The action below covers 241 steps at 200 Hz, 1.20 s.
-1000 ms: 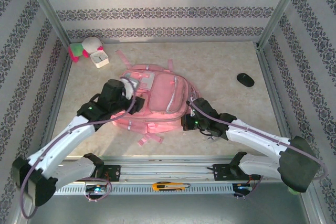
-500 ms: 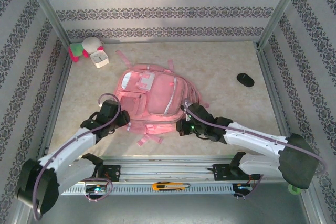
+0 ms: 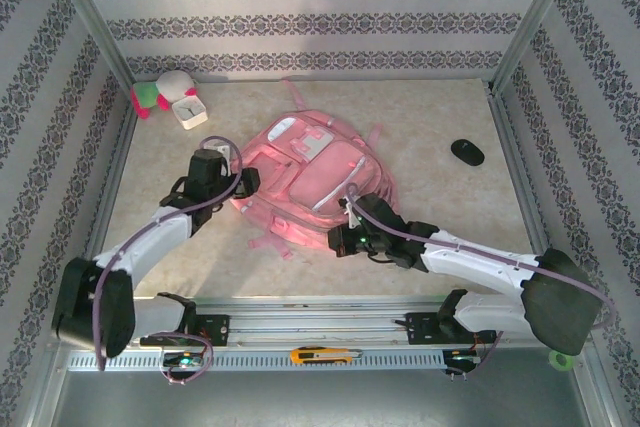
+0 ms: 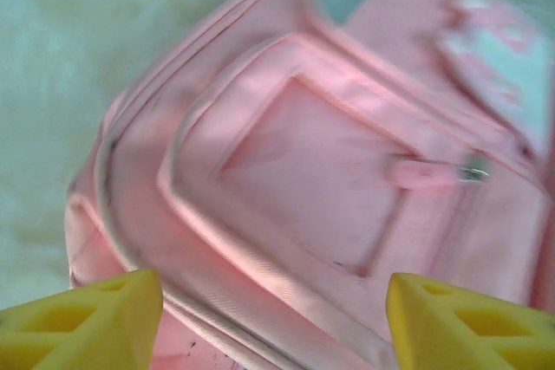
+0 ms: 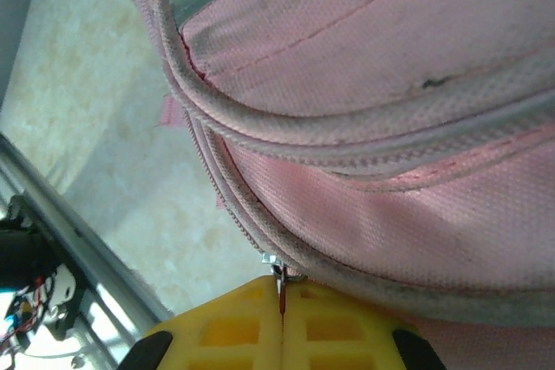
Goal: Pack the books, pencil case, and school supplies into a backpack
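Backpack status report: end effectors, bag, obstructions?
Left end effector open over the backpack. Right end effector shut on its zip pull. Black oval object lies apart, to the right.

Entry: this is looking like a lab test cell dressed up as a home. Aluminium posts (image 3: 88,27) are framing wallpaper-printed panels (image 3: 320,22), a marbled tabletop (image 3: 420,127) is sitting inside, and a slotted metal rail (image 3: 320,325) with loose wiring (image 3: 185,357) is running along the near edge.
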Each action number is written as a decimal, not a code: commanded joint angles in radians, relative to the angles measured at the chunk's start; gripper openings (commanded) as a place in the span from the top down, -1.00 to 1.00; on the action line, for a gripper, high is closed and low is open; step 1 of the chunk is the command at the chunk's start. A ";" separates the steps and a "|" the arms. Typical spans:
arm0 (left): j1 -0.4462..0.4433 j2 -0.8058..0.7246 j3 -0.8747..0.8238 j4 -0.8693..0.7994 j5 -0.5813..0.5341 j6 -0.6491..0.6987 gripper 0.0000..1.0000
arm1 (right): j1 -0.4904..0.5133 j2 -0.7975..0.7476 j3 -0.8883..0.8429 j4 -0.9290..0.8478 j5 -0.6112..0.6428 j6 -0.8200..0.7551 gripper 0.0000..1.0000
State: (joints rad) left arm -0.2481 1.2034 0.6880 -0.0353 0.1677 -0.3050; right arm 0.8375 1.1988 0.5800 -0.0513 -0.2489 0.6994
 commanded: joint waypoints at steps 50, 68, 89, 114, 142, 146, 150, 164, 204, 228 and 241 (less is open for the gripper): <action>-0.230 -0.127 0.004 -0.109 0.382 1.111 -0.43 | -0.080 -0.003 0.012 -0.020 -0.180 -0.092 1.00; -0.306 -0.035 0.046 -0.090 0.344 1.182 -0.45 | -0.083 -0.001 0.015 -0.022 -0.191 -0.096 1.00; -0.355 0.058 0.064 0.016 0.308 1.201 -0.48 | -0.084 -0.002 0.018 -0.023 -0.195 -0.102 1.00; -0.396 0.149 0.094 0.112 0.298 1.171 -0.49 | -0.088 0.004 0.020 -0.025 -0.200 -0.107 1.00; -0.440 0.225 0.108 0.183 0.255 1.145 -0.39 | -0.090 0.021 0.024 -0.022 -0.213 -0.112 1.00; -0.443 0.231 0.105 0.199 0.250 1.141 -0.34 | -0.089 0.024 0.026 -0.022 -0.216 -0.112 1.00; -0.444 0.236 0.100 0.218 0.246 1.133 -0.27 | -0.089 0.025 0.027 -0.024 -0.216 -0.112 1.00; -0.446 0.251 0.087 0.278 0.218 1.103 -0.09 | -0.090 0.028 0.031 -0.032 -0.214 -0.110 1.00; -0.445 0.227 0.106 0.133 0.198 1.171 0.85 | -0.111 -0.004 0.038 -0.074 -0.210 -0.115 1.00; -0.417 0.168 0.103 -0.024 0.230 1.234 1.00 | -0.173 -0.036 0.035 -0.144 -0.222 -0.153 1.00; -0.385 0.134 0.095 -0.092 0.277 1.257 1.00 | -0.218 -0.048 0.041 -0.201 -0.241 -0.189 1.00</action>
State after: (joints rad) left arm -0.6857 1.4117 0.7731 0.0498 0.4171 0.8822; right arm 0.6838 1.1877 0.5938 -0.1291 -0.4534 0.5804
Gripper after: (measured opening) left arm 0.049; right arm 0.043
